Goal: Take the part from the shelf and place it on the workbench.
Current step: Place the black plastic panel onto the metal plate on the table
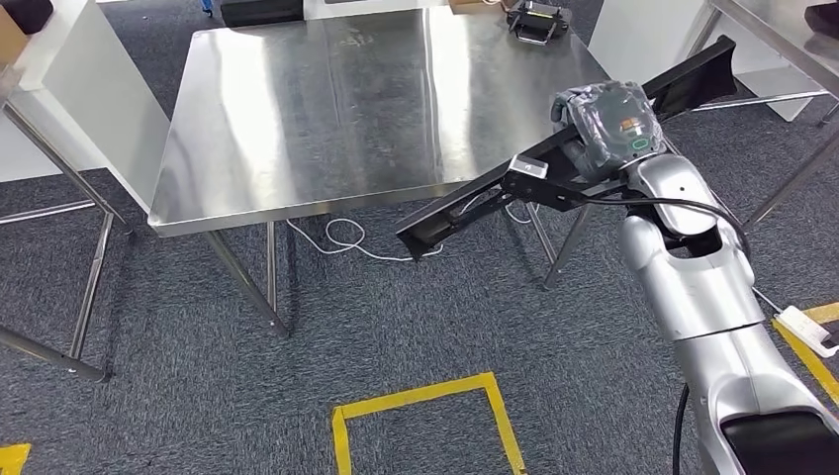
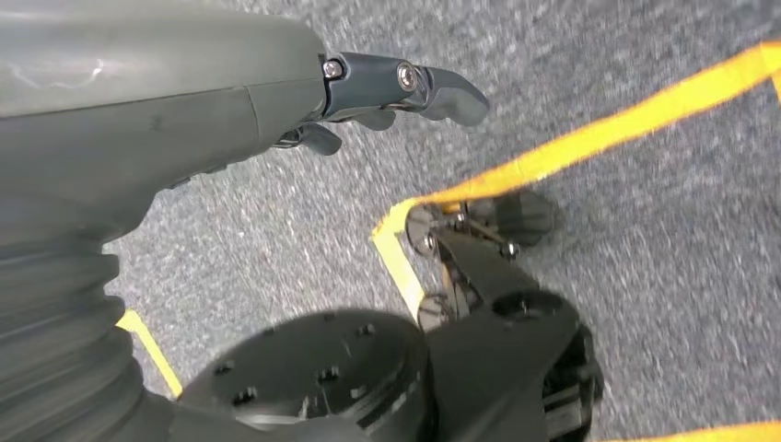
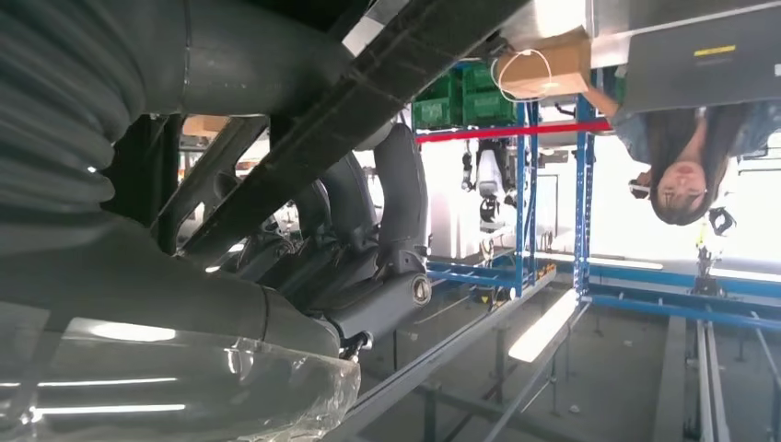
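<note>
Steel table fills the upper centre of the head view. Right of it, the long black part slants across the table's right edge, gripped by the right robot hand. Left robot hand hangs empty, fingers slightly apart, over grey carpet.

A steel workbench was seen at upper centre on grey carpet; a small black object was noted at its far right edge, a white cable beneath.
</note>
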